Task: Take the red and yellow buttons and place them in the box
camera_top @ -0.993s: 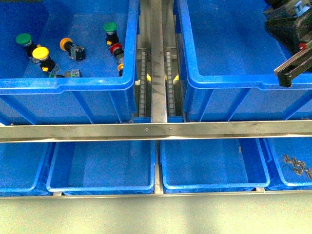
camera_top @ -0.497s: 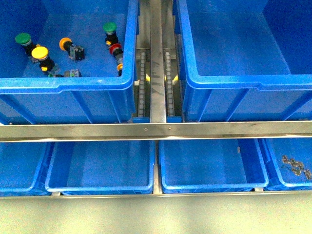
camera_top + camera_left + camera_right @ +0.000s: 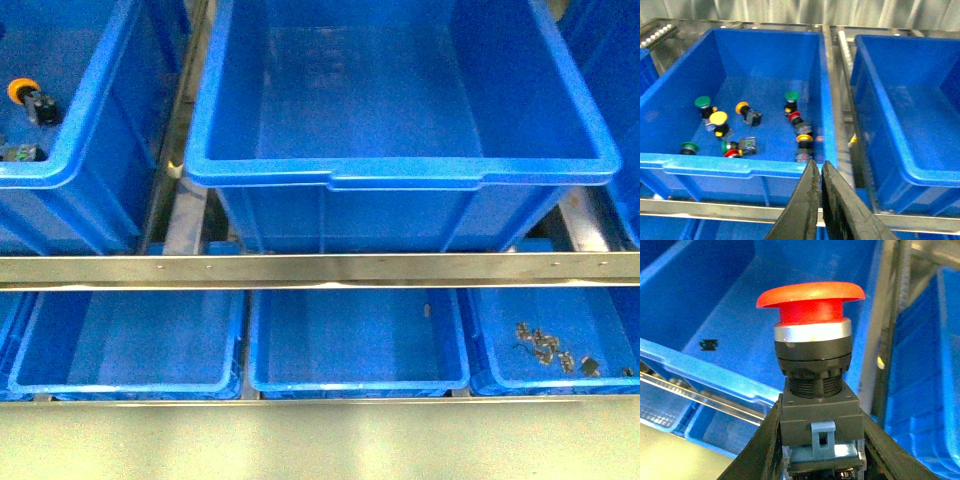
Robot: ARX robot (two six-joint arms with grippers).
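**Red button clamped in the right gripper; box empty**

The red button (image 3: 810,292) stands upright in the right gripper (image 3: 821,440). The two fingers are pressed against opposite sides of its grey block body, and the mushroom cap is uppermost. Blue crate walls and floor fill the background of the right wrist view, but it is not clear which crate lies beneath the button.

In the front view the box (image 3: 400,172) sits centrally on the upper level, and its floor holds nothing. Neither arm appears in that view.

The left gripper (image 3: 818,172) has its fingers together with nothing between them, near the front rim of the source crate (image 3: 740,167). That crate lies to the left of the box. It holds a yellow button (image 3: 718,118), an amber-capped button (image 3: 742,107), a second red button (image 3: 795,116) and several green-capped switches (image 3: 702,102), all loose on its floor.

A steel rail (image 3: 320,268) separates the upper crates from the shallow trays (image 3: 355,385) below. The rightmost tray contains small dark parts (image 3: 545,345).
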